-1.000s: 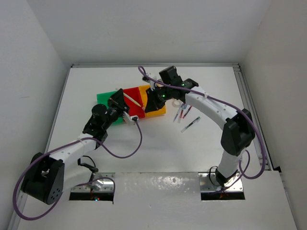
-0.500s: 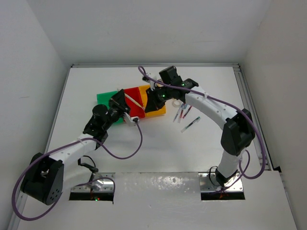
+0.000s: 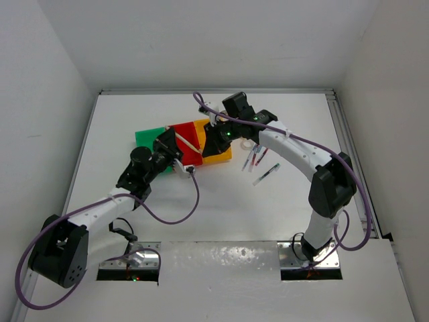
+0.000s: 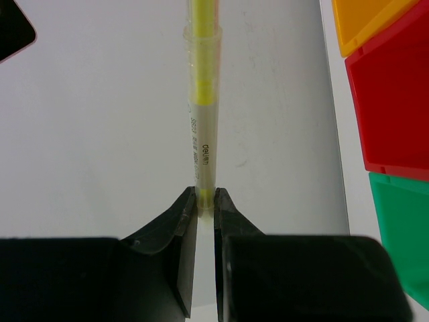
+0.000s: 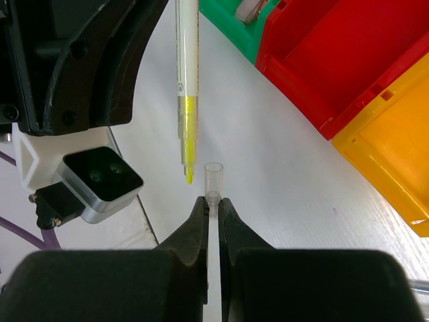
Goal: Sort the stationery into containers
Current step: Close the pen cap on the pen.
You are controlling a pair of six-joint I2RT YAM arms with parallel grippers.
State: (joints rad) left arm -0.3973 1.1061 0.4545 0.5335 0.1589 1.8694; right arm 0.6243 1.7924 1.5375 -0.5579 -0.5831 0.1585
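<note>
The left gripper is clamped on a yellow highlighter; the right gripper pinches a clear cap just off its tip; both hang beside the bins, toward the robot's side of the worktop.

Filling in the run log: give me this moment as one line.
left fingers: shut on pen | right fingers: shut on cap | cap: off, close beside pen tip

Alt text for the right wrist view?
The right gripper is shut on a small clear plastic cap, close beside the bare tip of a white-barrelled yellow highlighter pen. A green bin, red bin and yellow bin, all plastic, lie at upper right.
</note>
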